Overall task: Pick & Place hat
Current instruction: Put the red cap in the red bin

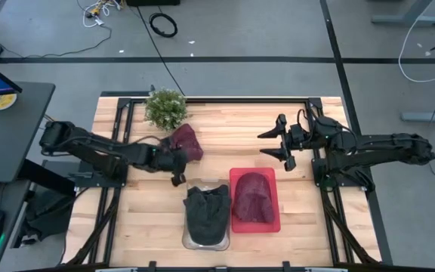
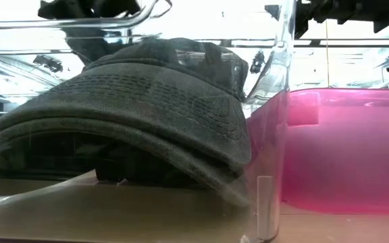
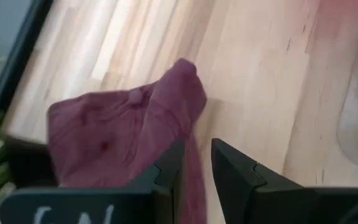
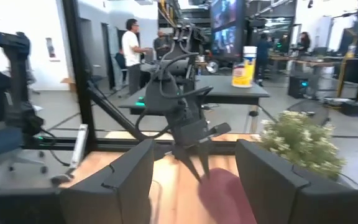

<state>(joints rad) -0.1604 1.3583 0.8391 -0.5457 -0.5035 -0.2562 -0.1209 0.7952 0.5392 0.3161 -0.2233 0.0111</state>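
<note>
One maroon hat point(image 3: 123, 134) left on the wood, its edge below the empty fingers of the left gripper point(image 3: 196, 163) — grasp not yet begun; next, lower, clamp firmly, then lift.

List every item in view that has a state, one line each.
Loose maroon hat: crumpled on the table beside the plant, not in a bin.
Left gripper: above that hat's edge, fingers narrowly apart, empty.
Right gripper: open, empty, waiting above the table.
Clear bin: holds a dark hat.
Pink bin: holds a maroon hat.
</note>
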